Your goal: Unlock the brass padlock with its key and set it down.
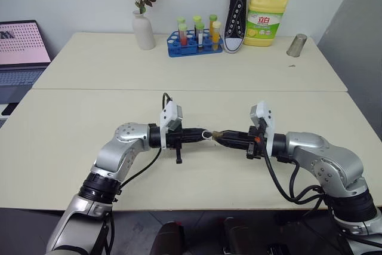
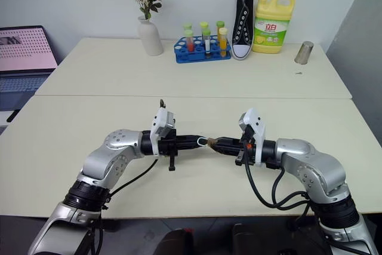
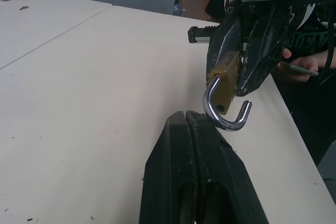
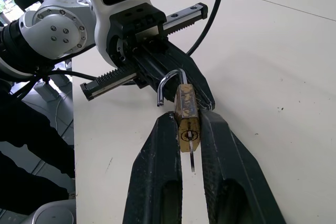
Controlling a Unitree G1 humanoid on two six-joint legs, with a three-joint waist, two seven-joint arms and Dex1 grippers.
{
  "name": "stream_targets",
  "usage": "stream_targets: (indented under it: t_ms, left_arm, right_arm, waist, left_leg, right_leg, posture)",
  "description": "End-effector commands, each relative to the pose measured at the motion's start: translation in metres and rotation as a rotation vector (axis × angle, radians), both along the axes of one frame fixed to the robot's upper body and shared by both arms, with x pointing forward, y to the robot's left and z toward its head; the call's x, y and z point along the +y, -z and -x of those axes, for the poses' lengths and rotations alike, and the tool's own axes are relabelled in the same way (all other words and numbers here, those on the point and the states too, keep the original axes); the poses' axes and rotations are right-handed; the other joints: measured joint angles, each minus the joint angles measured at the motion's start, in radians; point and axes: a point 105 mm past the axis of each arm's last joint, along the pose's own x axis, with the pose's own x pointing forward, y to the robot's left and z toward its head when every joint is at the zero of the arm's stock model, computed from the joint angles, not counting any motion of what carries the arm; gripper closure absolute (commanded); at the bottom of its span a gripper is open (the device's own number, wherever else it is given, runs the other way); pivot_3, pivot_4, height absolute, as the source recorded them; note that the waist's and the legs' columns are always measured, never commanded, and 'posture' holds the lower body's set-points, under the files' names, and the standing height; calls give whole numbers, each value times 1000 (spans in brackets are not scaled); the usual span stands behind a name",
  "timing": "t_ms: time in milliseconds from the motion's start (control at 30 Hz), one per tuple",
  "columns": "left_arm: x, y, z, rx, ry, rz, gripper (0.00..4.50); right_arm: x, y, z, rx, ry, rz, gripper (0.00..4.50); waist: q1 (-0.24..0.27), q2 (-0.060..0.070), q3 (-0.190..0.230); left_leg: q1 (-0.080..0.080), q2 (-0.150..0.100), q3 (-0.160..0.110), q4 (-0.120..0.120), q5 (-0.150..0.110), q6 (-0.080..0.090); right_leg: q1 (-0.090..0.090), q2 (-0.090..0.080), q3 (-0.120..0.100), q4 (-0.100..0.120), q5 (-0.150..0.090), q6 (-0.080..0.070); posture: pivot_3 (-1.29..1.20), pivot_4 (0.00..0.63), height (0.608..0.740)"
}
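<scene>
Both arms are bent inward over the table, forearms roughly level, so the two grippers meet tip to tip in front of the robot. The left gripper point(image 1: 203, 135) points toward the right one with its fingers pressed together. The right gripper point(image 4: 186, 129) points back at it, fingers pinching the padlock point(image 4: 187, 116).

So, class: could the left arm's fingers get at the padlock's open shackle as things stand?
Probably yes. The left gripper, fingers shut, sits right at the shackle of the brass padlock, which the right gripper holds above the table; nothing lies between them.
</scene>
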Motion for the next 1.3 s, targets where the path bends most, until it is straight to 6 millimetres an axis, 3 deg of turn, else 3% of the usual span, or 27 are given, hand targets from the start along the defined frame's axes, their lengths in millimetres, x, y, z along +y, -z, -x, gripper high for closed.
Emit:
stream_targets:
  t_ms: [33,300,900,1100,1300]
  left_arm:
    - [0,-13,8,-31,34,20,4500]
    - [3,-22,20,29,83,34,4500]
    - [0,-44,14,85,48,123,4500]
    - [-1,-44,15,80,47,120,4500]
    - [8,-47,6,-40,-32,60,4500]
  right_arm:
    - [-1,-12,2,-56,-12,-23,4366]
    - [-2,-10,1,-57,-9,-10,4366]
    - [-1,-5,2,-61,-23,7,4366]
    - [-2,-5,2,-61,-23,7,4366]
    - [-3,-5,2,-57,-17,13,4366]
  waist:
    - [0,0,0]
    - [0,0,0]
    - [0,0,0]
    - [0,0,0]
    - [0,0,0]
  left_leg:
    - [0,0,0,0,0,0]
    - [0,0,0,0,0,0]
    - [0,0,0,0,0,0]
    - [0,0,0,0,0,0]
    - [0,0,0,0,0,0]
  right_leg:
    - [0,0,0,0,0,0]
    - [0,0,0,0,0,0]
    - [0,0,0,0,0,0]
    - [0,0,0,0,0,0]
    - [0,0,0,0,0,0]
  posture:
    - [0,150,740]
    - [0,150,740]
    - [0,150,740]
    - [0,150,740]
    - [0,150,740]
